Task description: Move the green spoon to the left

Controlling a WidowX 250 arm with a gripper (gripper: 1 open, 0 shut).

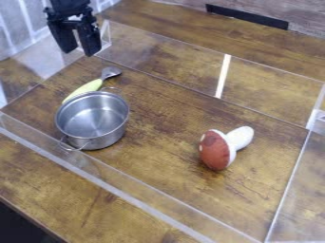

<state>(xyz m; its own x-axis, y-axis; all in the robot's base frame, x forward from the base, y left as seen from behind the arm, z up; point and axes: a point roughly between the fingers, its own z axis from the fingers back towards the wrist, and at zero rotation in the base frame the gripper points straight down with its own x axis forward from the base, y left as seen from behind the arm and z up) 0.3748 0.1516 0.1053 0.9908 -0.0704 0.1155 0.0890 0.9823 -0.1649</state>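
The green spoon lies flat on the wooden table just behind the steel pot, its yellow-green body pointing toward the pot and its small grey end pointing away. My black gripper hangs above and behind it at the upper left, its two fingers spread apart with nothing between them. It stands open and clear of the spoon.
A red-brown and white mushroom toy lies at the right centre. A low clear plastic wall frames the work area, with an upright clear panel behind the middle.
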